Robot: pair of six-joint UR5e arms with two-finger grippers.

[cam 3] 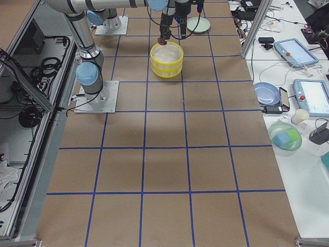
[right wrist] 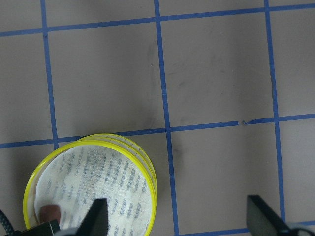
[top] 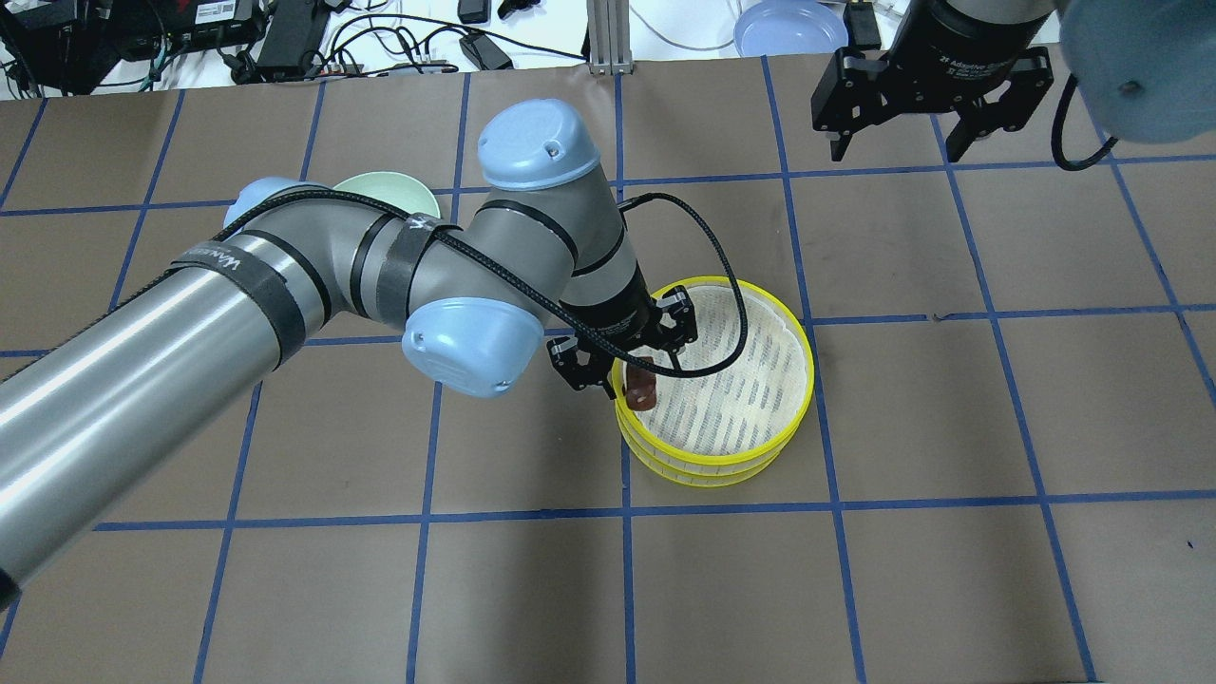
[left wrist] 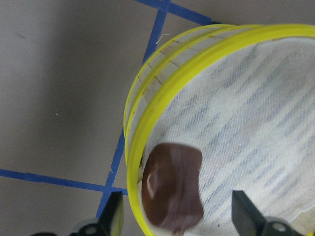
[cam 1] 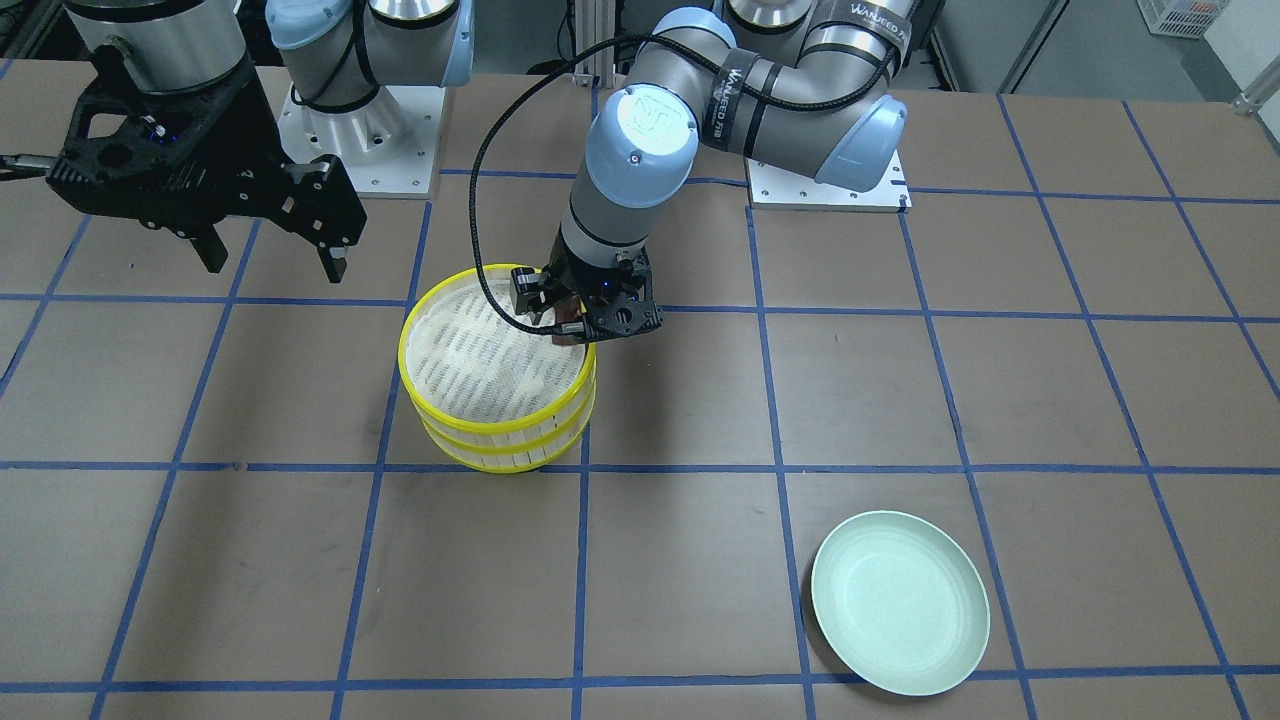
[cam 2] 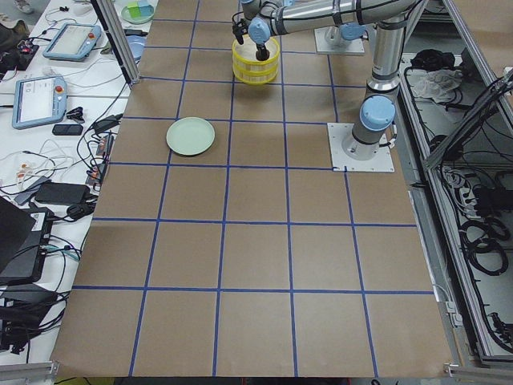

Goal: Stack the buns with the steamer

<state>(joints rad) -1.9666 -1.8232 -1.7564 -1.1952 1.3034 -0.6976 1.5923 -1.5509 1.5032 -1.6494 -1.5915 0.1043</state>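
The yellow steamer (cam 1: pixel 497 428) is two stacked tiers with a white cloth on top, and it also shows in the overhead view (top: pixel 806 380). The dark reddish-brown bun (left wrist: pixel 172 191) lies on the cloth just inside the rim (left wrist: pixel 147 128); it also shows in the overhead view (top: pixel 641 388). My left gripper (left wrist: pixel 177 216) hangs over the bun, open, its fingers clear of the bun's sides. My right gripper (top: pixel 895 152) is open and empty, high above the table away from the steamer. The cream-white bun is out of view. The pale green plate (cam 1: pixel 900 600) is empty.
The two arm bases (cam 1: pixel 360 130) (cam 1: pixel 830 180) stand on the robot's edge of the table. A blue plate (top: pixel 788 24) sits beyond the far edge with cables and tablets. The left arm's cable (top: pixel 703 237) loops over the steamer.
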